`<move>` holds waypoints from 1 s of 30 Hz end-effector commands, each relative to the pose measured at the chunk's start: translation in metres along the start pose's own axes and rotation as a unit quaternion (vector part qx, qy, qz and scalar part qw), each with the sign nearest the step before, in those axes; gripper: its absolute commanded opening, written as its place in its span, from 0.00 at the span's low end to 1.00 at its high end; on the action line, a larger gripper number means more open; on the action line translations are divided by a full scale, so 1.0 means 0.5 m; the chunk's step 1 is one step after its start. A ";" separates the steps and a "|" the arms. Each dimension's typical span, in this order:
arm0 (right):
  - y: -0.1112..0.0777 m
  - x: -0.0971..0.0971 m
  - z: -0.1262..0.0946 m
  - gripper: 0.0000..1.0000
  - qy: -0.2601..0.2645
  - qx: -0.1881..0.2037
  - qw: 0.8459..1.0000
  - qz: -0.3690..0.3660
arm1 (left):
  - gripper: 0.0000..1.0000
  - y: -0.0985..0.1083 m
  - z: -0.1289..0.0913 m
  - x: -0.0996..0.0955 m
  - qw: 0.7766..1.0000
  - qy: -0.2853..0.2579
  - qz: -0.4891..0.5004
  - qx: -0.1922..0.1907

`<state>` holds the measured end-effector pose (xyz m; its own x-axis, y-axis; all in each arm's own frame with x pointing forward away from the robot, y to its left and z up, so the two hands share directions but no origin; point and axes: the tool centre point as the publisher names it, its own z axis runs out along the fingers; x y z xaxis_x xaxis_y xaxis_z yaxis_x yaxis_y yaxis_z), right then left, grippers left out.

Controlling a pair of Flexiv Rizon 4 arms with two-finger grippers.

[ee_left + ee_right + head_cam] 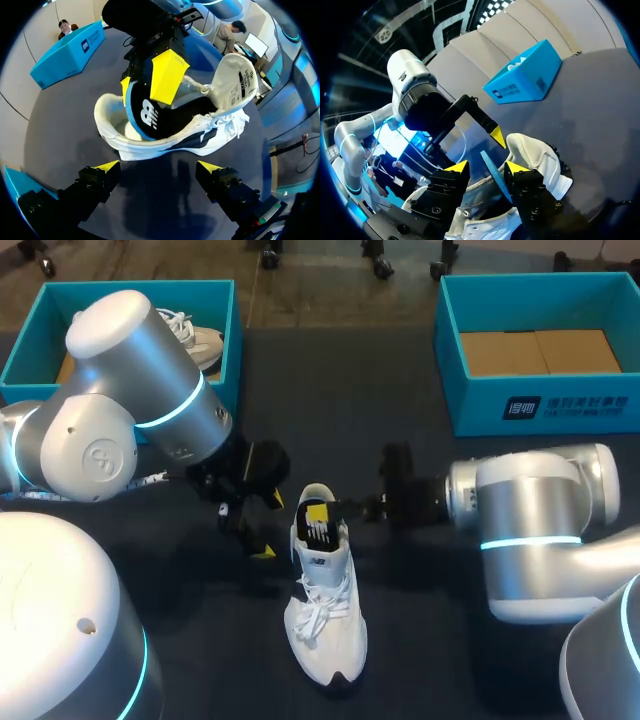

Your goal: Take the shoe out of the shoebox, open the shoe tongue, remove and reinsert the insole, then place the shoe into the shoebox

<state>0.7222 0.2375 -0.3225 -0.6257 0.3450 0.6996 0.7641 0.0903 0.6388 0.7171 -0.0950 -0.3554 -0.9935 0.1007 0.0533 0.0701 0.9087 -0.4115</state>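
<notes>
R gripper (pixel 486 166) is part open around insole (pixel 145 117), L gripper (pixel 159 166) gapes empty beside shoe (pixel 322 610); unbraced, shoe may tip or slide w/ the insole's drag.

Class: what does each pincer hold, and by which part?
Right pincer is part open around the black, blue-edged foam insole at its heel end, above the white lace-up shoe. Left pincer is open, holding nothing.

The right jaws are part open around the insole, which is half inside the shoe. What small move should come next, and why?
Probably bring the left gripper in to steady the shoe. The right gripper is part open around the insole, whose front lies inside the shoe, while the left jaws stand open and apart from it, so the shoe may drag.
</notes>
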 end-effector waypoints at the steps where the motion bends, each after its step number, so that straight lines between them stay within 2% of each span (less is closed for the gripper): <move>1: 0.017 -0.006 -0.031 0.45 0.005 0.026 1.000 0.000 | 1.00 -0.004 -0.030 0.009 1.000 -0.002 0.012 -0.004; 10: 0.041 -0.012 -0.083 0.47 0.010 0.082 0.997 -0.001 | 1.00 0.013 -0.092 0.004 0.999 -0.001 0.025 -0.021; 18: 0.073 -0.019 -0.137 0.47 0.007 0.160 0.987 0.022 | 1.00 0.039 -0.143 -0.009 0.998 0.011 0.036 -0.047; 20: 0.083 -0.022 -0.155 0.49 0.010 0.178 0.983 0.032 | 1.00 0.047 -0.158 -0.016 0.998 0.014 0.038 -0.058; 22: 0.091 -0.024 -0.167 0.59 0.001 0.197 0.979 0.046 | 1.00 0.054 -0.170 -0.023 0.997 0.015 0.039 -0.067; 25: 0.103 -0.029 -0.184 0.61 -0.010 0.224 0.972 0.065 | 1.00 0.068 -0.186 -0.034 0.996 0.028 0.041 -0.079; 29: 0.122 -0.036 -0.204 0.55 -0.037 0.254 0.962 0.095 | 1.00 0.088 -0.207 -0.050 0.994 0.035 0.039 -0.092; 30: 0.127 -0.036 -0.208 0.51 -0.049 0.259 0.959 0.103 | 1.00 0.092 -0.214 -0.054 0.994 0.037 0.038 -0.094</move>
<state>0.7682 0.1514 -0.2789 -0.4658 0.4425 0.7663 0.8836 0.1861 0.4296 0.7483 -0.0170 -0.2854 -0.9791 0.1891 0.0754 0.1658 0.9555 -0.2440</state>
